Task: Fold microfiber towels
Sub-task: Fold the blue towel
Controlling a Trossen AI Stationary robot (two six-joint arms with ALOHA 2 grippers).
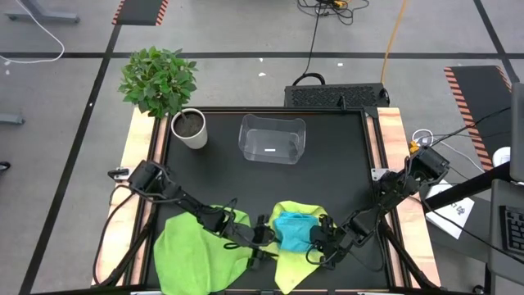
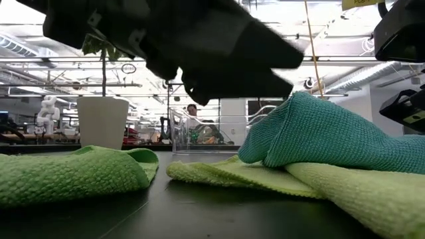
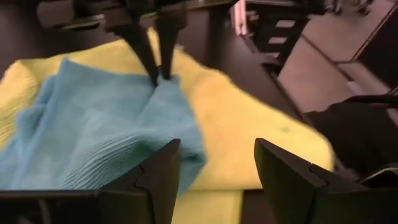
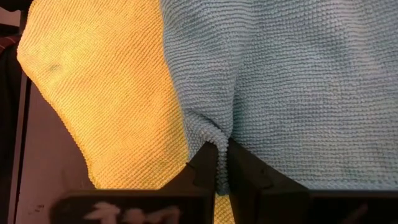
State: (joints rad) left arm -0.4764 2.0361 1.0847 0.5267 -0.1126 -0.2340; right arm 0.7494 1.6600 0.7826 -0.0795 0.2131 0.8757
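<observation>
Grey floor with black tape lines and cables around a black table [image 1: 344, 164] edged in pale wood. From above: potted plant [image 1: 168, 90] at the far left corner, clear plastic bin [image 1: 272, 138] beside it near the far middle. Bright green towel [image 1: 192, 250] spread at the near left; pale yellow-green towel [image 1: 299, 262] near the middle front, with the turquoise towel [image 1: 293, 231] bunched on top of it. Left gripper [image 1: 264, 239] just beside the turquoise towel on its left, right gripper [image 1: 321, 238] at its right edge.

From table height: bright green towel [image 2: 73, 174] low on the left, turquoise towel [image 2: 332, 136] heaped on the pale yellow-green towel [image 2: 279, 176], white pot [image 2: 103, 123] and bin [image 2: 199, 136] behind; a person far back in the room, too small to tell more. Dark arm parts overhead, probably the left arm.

From the left wrist: own fingers [image 3: 155, 180] standing apart, nothing between them, just short of the turquoise towel [image 3: 93, 130]; right gripper [image 3: 158, 76] opposite, tips together on a raised fold of the turquoise cloth.

From the right wrist: fingers [image 4: 249, 177] pinched on a thin pleat of turquoise towel [image 4: 298, 81], pale yellow-green towel [image 4: 106, 87] beside and beneath.
</observation>
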